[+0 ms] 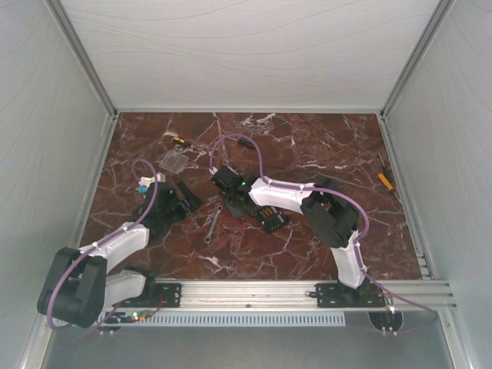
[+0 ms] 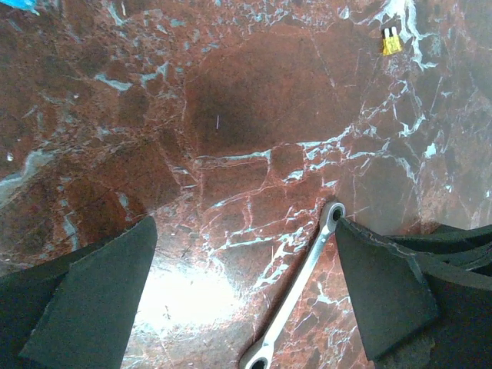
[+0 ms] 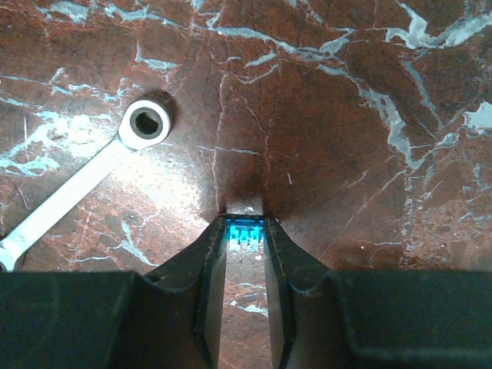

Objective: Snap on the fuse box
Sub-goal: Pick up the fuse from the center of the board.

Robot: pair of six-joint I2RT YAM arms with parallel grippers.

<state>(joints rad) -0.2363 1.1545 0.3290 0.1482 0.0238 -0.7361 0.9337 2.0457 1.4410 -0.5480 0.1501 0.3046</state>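
Closest to your right wrist camera, low in the middle of that frame, the right gripper stands narrow. Its two black fingers pinch a small blue fuse between their tips, right down at the table.

You will find the fuse box a little right of centre in the overhead view. It is a black box lying flat on the red-brown marble, with its orange fuses facing up. The white link of the right arm runs just above it in the frame. The overhead view does not show you clearly how near the right fingers are to the box.

Left of the box lies a silver wrench, slanted, with one end toward the top of the frame. In your right wrist view its ring end sits at the upper left, apart from the fingers. In your left wrist view it runs from the bottom middle up to the right, and its ring end lies just beside the right finger.

Your left gripper stands wide, a dark finger in each lower corner of its frame. Only marble and the wrench show between them. A small yellow fuse lies in the upper right corner of that view.

Farther out in the overhead view, a clear plastic cover lies at the upper left of the table. A screwdriver with an orange handle rests near the right edge.
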